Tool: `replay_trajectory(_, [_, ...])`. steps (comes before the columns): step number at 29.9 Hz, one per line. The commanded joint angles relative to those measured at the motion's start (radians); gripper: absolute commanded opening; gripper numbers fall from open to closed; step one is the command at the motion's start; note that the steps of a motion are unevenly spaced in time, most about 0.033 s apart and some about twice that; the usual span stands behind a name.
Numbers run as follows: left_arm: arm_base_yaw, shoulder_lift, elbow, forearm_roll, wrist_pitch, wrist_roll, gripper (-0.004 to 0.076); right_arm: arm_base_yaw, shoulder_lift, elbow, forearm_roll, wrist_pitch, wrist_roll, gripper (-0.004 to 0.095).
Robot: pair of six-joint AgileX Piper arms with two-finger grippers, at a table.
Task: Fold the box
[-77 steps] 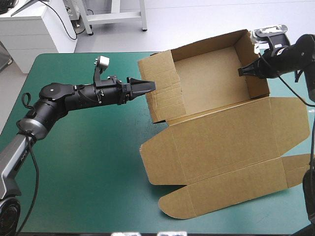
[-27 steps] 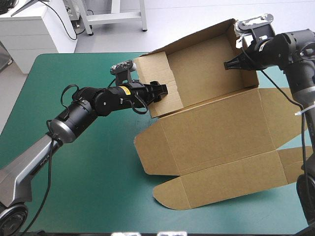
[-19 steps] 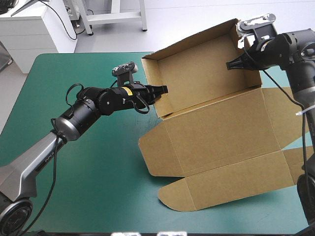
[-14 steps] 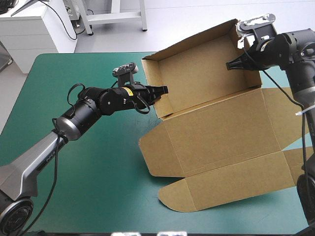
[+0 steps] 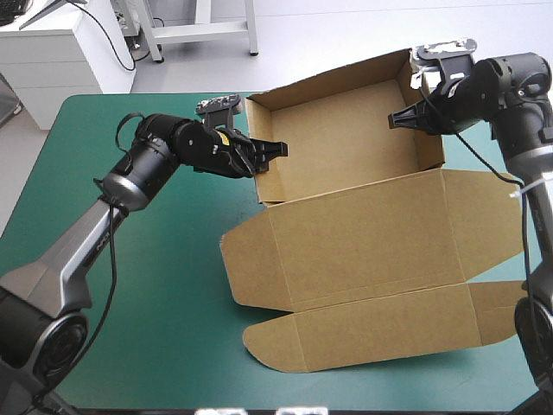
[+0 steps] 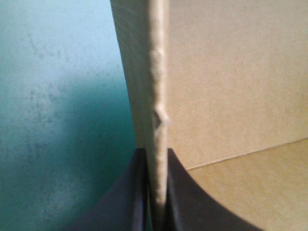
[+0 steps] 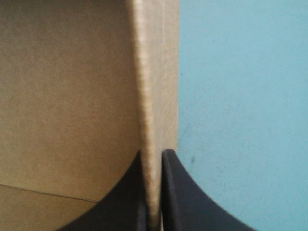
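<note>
The brown box [image 5: 346,143] stands as an open tray toward the table's far side. Its lid [image 5: 363,233] lies flat toward the front, ending in a long flap [image 5: 363,324]. My left gripper [image 5: 275,149] is shut on the top edge of the tray's left wall. In the left wrist view that wall [image 6: 158,96] runs straight up between the black fingers [image 6: 130,197] of the left gripper [image 6: 156,192]. My right gripper [image 5: 396,118] is shut on the right wall from above. The same wall's edge [image 7: 151,96] sits pinched in the right gripper [image 7: 153,192].
The teal-green cover [image 5: 130,285] shows bare to the left of the box and in front of the left arm. The lid's front flap reaches close to the table's front edge, and its right side flap [image 5: 501,298] lies near the right edge.
The left gripper, open just before, has shut on the left wall. The left wall now stands upright, and the box has shifted left with both arms on it.
</note>
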Motion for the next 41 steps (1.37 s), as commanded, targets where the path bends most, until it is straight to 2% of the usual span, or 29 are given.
replay_trajectory(1, [0.019,0.031,-0.124,0.012,0.108,0.022,-0.0008,0.0,-0.002,-0.014,0.067,-0.003,0.005,-0.0019])
replay_trajectory(4, [0.019,0.066,-0.19,0.064,0.163,0.022,-0.0008,0.0,0.022,0.037,0.119,-0.005,-0.011,-0.0019])
replay_trajectory(11, [0.019,0.168,-0.268,0.16,0.344,0.022,-0.0008,0.03,0.073,0.211,0.095,-0.03,-0.013,-0.0019])
replay_trajectory(19, [-0.005,0.243,-0.271,0.149,0.349,0.029,-0.0008,0.118,0.089,0.295,0.003,-0.094,0.048,-0.0019])
replay_trajectory(30, [-0.022,0.258,-0.269,0.226,0.351,0.032,-0.0008,0.128,0.142,0.295,0.033,-0.076,0.066,-0.0019])
replay_trajectory(35, [-0.02,0.258,-0.269,0.239,0.351,0.087,-0.0006,0.128,0.169,0.295,0.033,-0.075,0.072,-0.0006])
replay_trajectory(38, [-0.02,0.258,-0.269,0.239,0.351,0.134,0.0032,0.128,0.171,0.295,0.033,-0.079,0.072,0.0064])
replay_trajectory(41, [-0.02,0.258,-0.269,0.206,0.351,0.221,0.016,0.128,0.171,0.295,0.033,-0.064,0.05,0.0186])
